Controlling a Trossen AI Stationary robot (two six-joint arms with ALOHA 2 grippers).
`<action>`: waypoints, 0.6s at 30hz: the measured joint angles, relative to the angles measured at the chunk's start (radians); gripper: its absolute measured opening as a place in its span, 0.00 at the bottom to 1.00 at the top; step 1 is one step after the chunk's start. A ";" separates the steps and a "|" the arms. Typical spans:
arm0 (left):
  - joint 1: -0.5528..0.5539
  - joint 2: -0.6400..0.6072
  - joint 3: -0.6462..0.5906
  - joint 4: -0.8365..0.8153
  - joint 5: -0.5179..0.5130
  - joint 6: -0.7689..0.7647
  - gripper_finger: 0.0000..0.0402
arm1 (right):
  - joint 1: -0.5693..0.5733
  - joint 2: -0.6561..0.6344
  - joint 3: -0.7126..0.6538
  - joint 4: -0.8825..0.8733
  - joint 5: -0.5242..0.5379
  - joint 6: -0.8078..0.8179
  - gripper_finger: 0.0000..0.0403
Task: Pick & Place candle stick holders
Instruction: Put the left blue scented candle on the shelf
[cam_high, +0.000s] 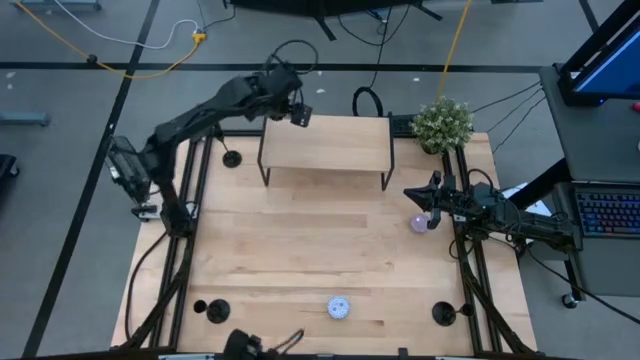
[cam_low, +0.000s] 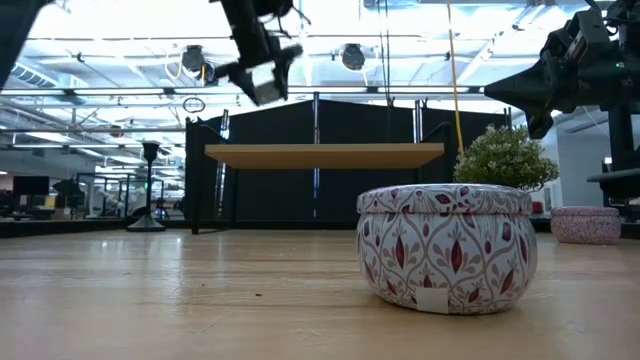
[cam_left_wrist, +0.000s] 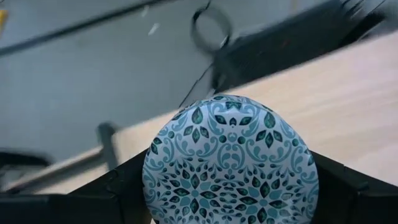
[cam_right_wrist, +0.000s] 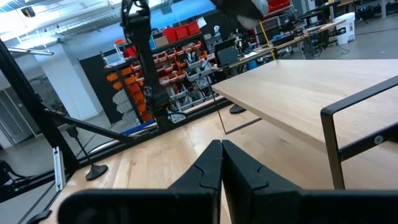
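My left gripper (cam_high: 299, 113) is shut on a round tin with a teal-and-white patterned lid (cam_left_wrist: 230, 162). It holds the tin in the air by the far left corner of the raised wooden shelf (cam_high: 325, 142). Three black stands rest on their disc bases on the table: one by the shelf's left leg (cam_high: 232, 158), one near the front left (cam_high: 218, 311), one near the front right (cam_high: 443, 313). My right gripper (cam_high: 412, 193) is shut and empty. It is raised just beyond a small pink tin (cam_high: 418, 222). My left gripper pinches the round tin between its two fingers (cam_left_wrist: 127, 186), one on each side of the tin's wall (cam_left_wrist: 149, 186). The lid faces the wrist camera. In the low view the tin (cam_low: 262, 88) hangs clear, higher than the shelf top.
A white tin with a red leaf pattern (cam_low: 445, 245) stands near the table's front edge (cam_high: 339, 307). A potted green plant (cam_high: 442, 123) stands at the far right corner. The shelf stands on thin black legs (cam_high: 264, 165). Bare wood lies between the shelf and the front tin.
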 joint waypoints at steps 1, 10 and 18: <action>0.009 0.024 0.020 -0.042 0.002 0.001 0.74 | 0.000 0.000 0.000 0.000 0.000 0.000 0.00; 0.069 0.139 0.053 -0.141 0.073 0.004 0.75 | 0.000 0.000 0.000 0.000 0.000 0.000 0.00; 0.087 0.196 0.053 -0.170 0.115 0.003 0.74 | 0.000 0.000 0.000 0.000 0.000 0.000 0.00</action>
